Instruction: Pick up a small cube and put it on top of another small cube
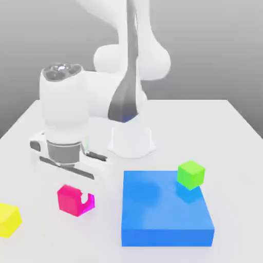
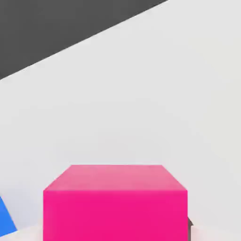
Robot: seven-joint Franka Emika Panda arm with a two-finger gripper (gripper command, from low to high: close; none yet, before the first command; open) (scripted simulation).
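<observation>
Hot-pink cube [image 2: 115, 215] is sitting low, between the closed-in fingers of your hand [image 1: 77, 198], which is gripping it, while the purplish magenta cube [image 1: 90, 205] is peeking out just beside, toward the exterior view's right.

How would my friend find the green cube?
Look for the big flat blue block on the white table. The little green cube is at its back corner, toward the exterior view's right. It's bright green, unlike the yellow cube.
</observation>
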